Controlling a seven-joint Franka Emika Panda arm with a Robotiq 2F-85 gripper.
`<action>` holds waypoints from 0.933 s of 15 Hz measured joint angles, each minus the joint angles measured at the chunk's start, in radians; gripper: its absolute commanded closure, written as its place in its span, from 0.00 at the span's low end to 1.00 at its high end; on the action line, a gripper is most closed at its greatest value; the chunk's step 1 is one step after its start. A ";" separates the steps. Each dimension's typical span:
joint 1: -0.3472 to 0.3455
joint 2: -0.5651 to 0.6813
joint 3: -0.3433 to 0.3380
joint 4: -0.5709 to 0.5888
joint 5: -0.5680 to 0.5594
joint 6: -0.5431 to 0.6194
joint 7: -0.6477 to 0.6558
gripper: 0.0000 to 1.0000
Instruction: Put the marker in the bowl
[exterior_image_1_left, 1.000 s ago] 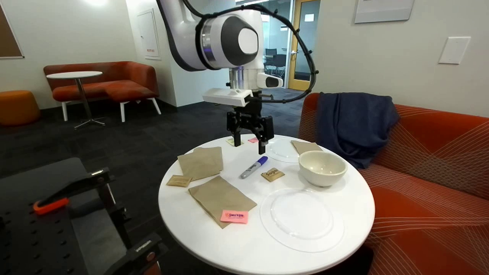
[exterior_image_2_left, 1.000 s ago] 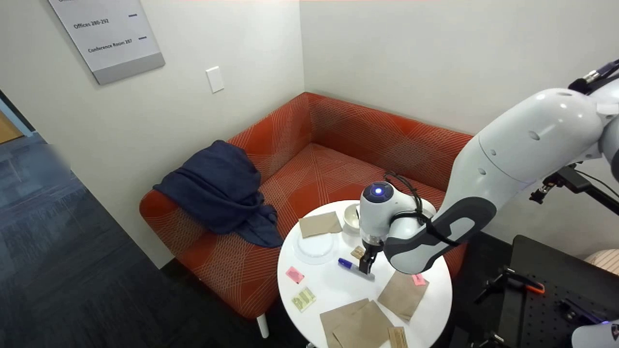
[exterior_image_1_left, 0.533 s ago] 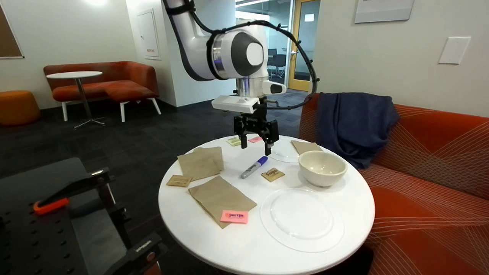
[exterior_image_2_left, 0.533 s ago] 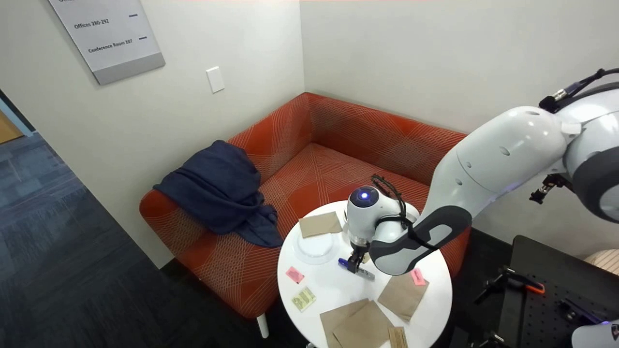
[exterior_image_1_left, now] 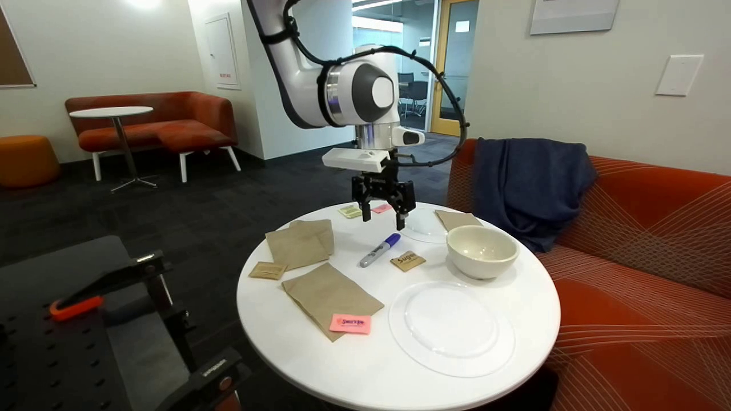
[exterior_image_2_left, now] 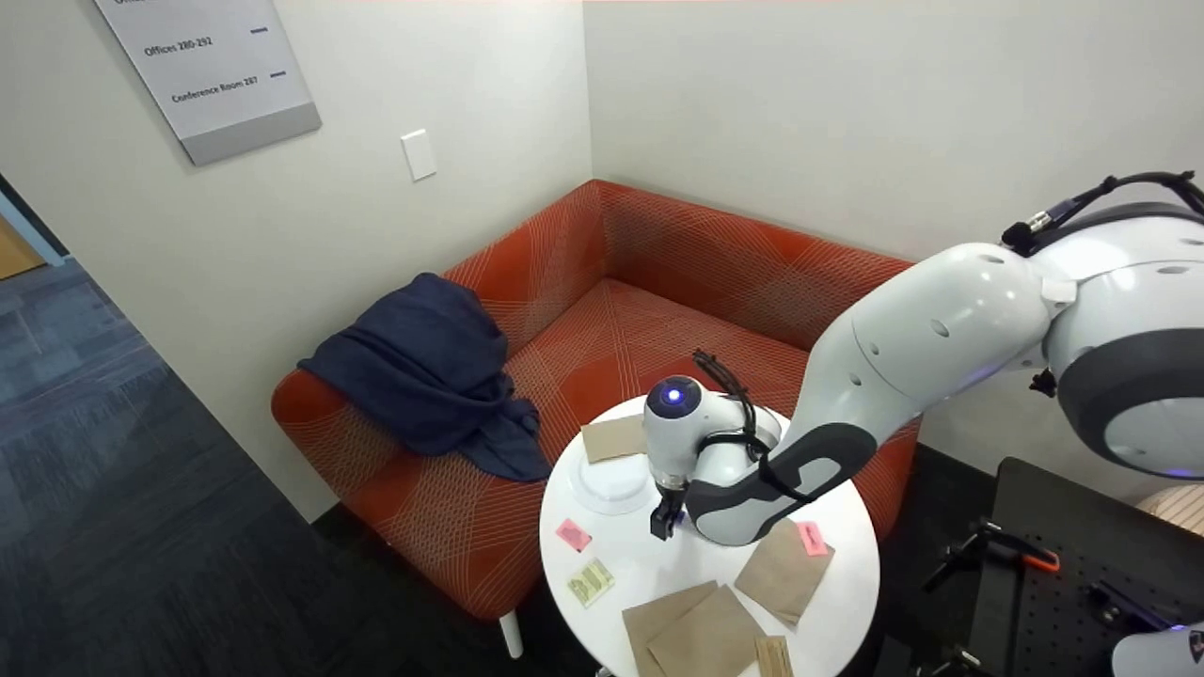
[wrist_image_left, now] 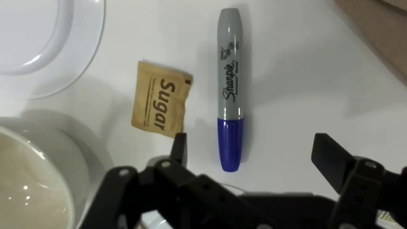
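Note:
The marker, grey with a blue-purple cap, lies on the white round table. In the wrist view the marker points its cap toward the gripper. The cap lies between the lines of the two fingers, nearer the left one. The gripper is open and empty, above the table beyond the cap end. The cream bowl stands upright to the marker's right; the bowl also shows at the wrist view's left edge. In an exterior view the arm over the gripper hides the bowl and most of the marker.
A sugar packet lies between marker and bowl. Clear plates lie at the front and back. Brown napkins lie to the left, with a pink packet on one. A red sofa borders the table.
The open gripper has shifted away past the marker's cap end, moving slightly right in an exterior view. The arm now covers the bowl and most of the marker in an exterior view. The marker has not moved.

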 measured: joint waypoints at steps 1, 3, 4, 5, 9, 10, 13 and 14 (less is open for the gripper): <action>0.005 0.010 0.001 0.014 0.000 -0.011 0.009 0.00; 0.011 0.027 0.004 0.039 0.004 -0.035 0.014 0.00; 0.014 0.035 0.004 0.050 0.007 -0.045 0.015 0.00; 0.016 0.041 0.004 0.059 0.009 -0.054 0.017 0.00; 0.015 0.065 0.004 0.092 0.017 -0.087 0.051 0.00; 0.013 0.070 0.004 0.098 0.020 -0.093 0.054 0.00; 0.006 0.085 0.004 0.103 0.030 -0.103 0.056 0.00; 0.003 0.090 0.004 0.104 0.034 -0.106 0.056 0.13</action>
